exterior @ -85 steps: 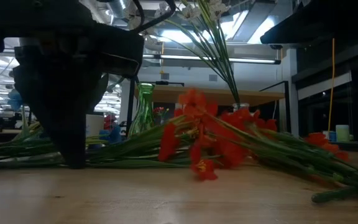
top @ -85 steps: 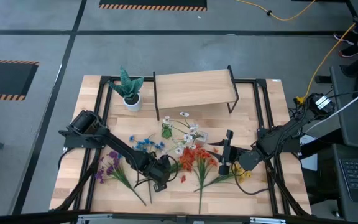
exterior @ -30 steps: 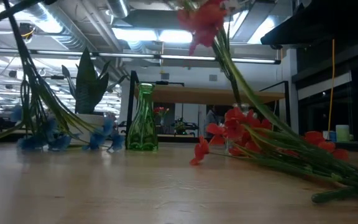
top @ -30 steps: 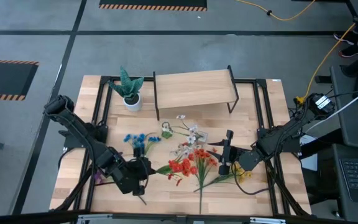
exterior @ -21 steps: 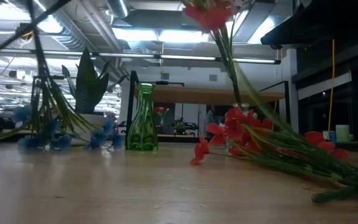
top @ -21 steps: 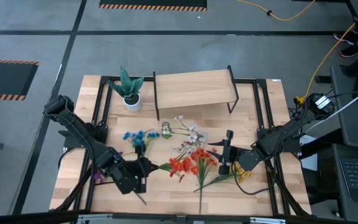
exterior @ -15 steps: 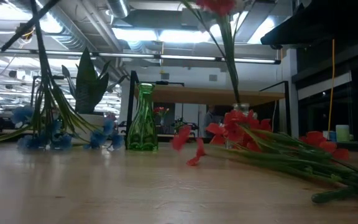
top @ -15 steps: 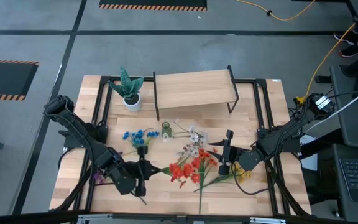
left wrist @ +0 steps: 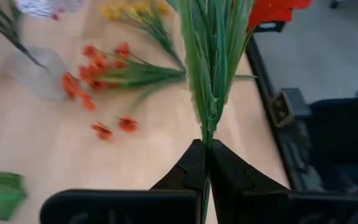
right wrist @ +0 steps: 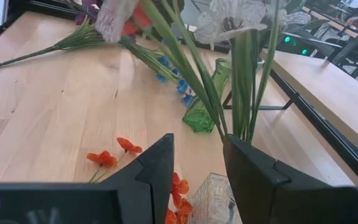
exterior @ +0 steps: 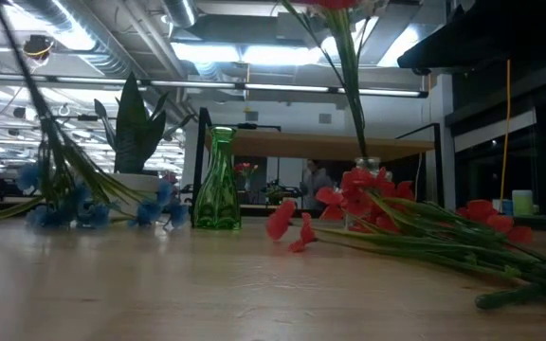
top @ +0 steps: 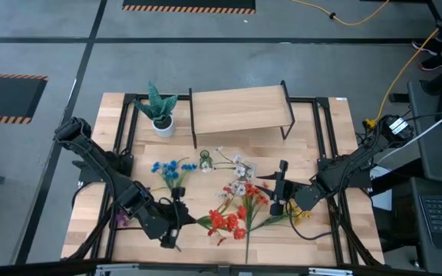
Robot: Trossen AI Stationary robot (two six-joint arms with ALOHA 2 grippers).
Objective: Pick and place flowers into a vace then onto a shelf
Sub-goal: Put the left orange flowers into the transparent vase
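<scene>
Clamping the green stems of a red flower sprig (left wrist: 213, 56), left pincer (left wrist: 205, 163) above the desk's (top: 298, 238) front. Right pincer (right wrist: 196, 163) parted near white flower stems (right wrist: 247, 87) in the clear vase (right wrist: 209, 102), shelf (top: 240, 110) at the rear

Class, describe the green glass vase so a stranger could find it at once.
Start at the raised wooden shelf at the table's back. Just in front of it, left of centre, stands the vase among loose flowers. It alone is upright, ribbed, see-through green glass.
</scene>
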